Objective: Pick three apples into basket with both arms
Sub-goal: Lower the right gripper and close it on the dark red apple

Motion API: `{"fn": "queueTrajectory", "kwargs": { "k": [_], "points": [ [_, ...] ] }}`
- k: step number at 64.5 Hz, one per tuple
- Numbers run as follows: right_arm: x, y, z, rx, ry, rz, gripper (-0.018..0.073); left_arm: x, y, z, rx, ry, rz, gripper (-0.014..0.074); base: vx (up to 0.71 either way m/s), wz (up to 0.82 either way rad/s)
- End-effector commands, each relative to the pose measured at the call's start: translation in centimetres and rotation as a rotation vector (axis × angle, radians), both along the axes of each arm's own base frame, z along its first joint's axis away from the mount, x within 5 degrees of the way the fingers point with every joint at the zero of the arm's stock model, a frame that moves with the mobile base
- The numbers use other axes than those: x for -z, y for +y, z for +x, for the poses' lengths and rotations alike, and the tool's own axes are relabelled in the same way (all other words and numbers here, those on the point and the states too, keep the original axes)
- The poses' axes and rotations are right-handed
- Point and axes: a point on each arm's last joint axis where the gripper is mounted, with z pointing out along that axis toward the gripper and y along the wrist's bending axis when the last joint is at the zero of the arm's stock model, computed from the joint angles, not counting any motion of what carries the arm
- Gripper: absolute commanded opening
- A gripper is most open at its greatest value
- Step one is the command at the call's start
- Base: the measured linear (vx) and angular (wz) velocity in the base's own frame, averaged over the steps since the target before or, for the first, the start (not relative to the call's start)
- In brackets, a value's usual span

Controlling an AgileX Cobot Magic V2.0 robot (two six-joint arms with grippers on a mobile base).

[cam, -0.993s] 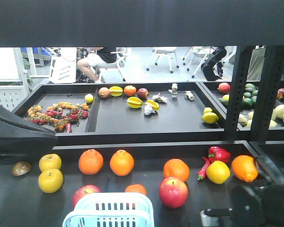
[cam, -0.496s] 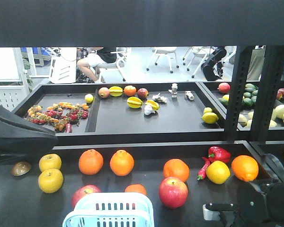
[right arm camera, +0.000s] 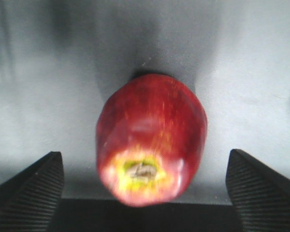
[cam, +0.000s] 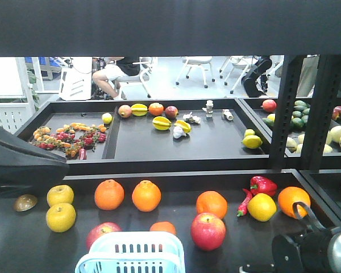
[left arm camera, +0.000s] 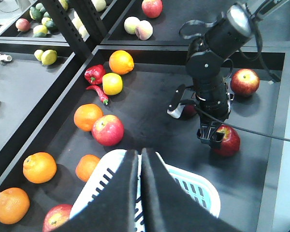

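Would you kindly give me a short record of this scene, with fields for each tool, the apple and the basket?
Left tool: shut, holding nothing, over the basket
Right tool: open, one finger on either side of an apple, not touching it
That apple: lying on the black table
Basket contents: hidden by the left tool

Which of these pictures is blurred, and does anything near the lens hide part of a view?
Right wrist view: the apple is slightly blurred, close to the lens, with a soft shadow behind it. Left wrist view: sharp, but the dark left gripper hides part of the basket. Front view: sharp, with a dark band across the top.
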Motion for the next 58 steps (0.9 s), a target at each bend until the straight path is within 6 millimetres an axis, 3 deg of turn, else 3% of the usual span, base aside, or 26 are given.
{"fn": "queueTrajectory", "kwargs": {
  "k": [1, 37, 58],
  "points": [
    [-1.3, -0.1, 0.7, -0.008, -0.053, 0.012, 0.0636, -1.5, 0.0, -0.6, -0.005, -0.056, -0.076, -0.0008, 0.00, 0.00],
    [1.9, 0.0, 0.8, -0.017, 0.030, -0.010, 0.0620, -1.5, 0.0, -0.6, -0.005, -0.056, -0.076, -0.0008, 0.00, 0.00],
    [2.5, 0.0, 0.8, -0.016, 0.046, -0.013, 0.0472, -1.5, 0.0, -0.6, -0.005, -0.056, -0.076, -0.0008, 0.00, 0.00]
  ]
}}
